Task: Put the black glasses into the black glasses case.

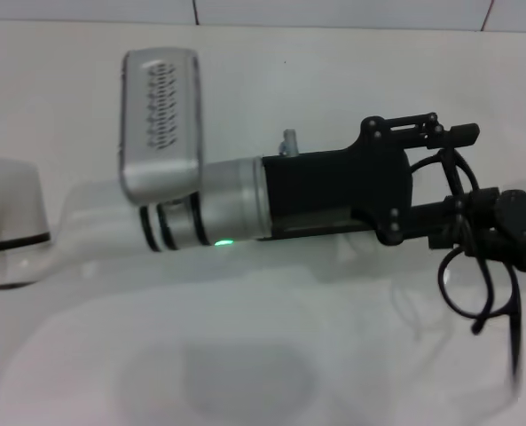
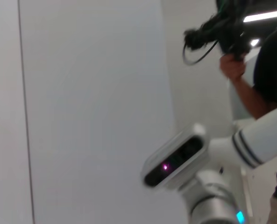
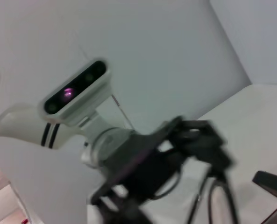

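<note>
The left end effector (image 1: 498, 222) reaches across to the right, above the white desk (image 1: 245, 355), w/ its fingers part open and empty. Right end effector: at the right edge of the head view, clamped on the thin black-framed glasses (they hang under it).

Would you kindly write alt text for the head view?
The right gripper, at the right edge, holds the black glasses dangling above the white table. A bit of the open case shows beneath the left gripper.
</note>
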Available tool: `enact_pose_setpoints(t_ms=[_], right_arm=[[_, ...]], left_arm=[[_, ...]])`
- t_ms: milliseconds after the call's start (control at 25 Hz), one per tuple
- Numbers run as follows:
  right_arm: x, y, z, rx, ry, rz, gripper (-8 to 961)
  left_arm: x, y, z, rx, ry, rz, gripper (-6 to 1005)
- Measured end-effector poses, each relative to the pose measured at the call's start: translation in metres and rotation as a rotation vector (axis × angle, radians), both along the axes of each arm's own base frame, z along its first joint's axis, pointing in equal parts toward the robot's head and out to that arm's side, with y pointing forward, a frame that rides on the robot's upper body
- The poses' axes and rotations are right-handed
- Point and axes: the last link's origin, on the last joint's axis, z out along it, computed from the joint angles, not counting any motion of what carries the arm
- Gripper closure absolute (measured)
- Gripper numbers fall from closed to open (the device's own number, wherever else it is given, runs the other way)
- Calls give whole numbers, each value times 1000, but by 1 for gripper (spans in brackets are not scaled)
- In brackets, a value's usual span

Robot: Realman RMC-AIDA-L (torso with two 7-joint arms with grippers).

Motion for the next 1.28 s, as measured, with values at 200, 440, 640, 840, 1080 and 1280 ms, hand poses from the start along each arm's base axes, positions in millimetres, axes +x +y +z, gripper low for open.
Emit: enact_pose_setpoints(t_ms=[200,440,640,840,1080,1280], right_arm=[[7,3,12,57,8,-33,830],[6,4,42,143,110,-18,829],[1,7,58,281,227,0,828],[-7,15,56,379,307,-2,827],[-19,33,33,505,326,-10,826],[-23,44,13,489,288,-13,825]], left_arm=[[-5,-8,15,12,-93,-12,404],[-34,9,31,55,-51,129,403],[-44,9,23,5,51,151,403],[-32,-3,5,-116,148,35,403],[-11,-17,-9,-208,171,-89,403],[-4,-17,-8,-205,139,-102,404]])
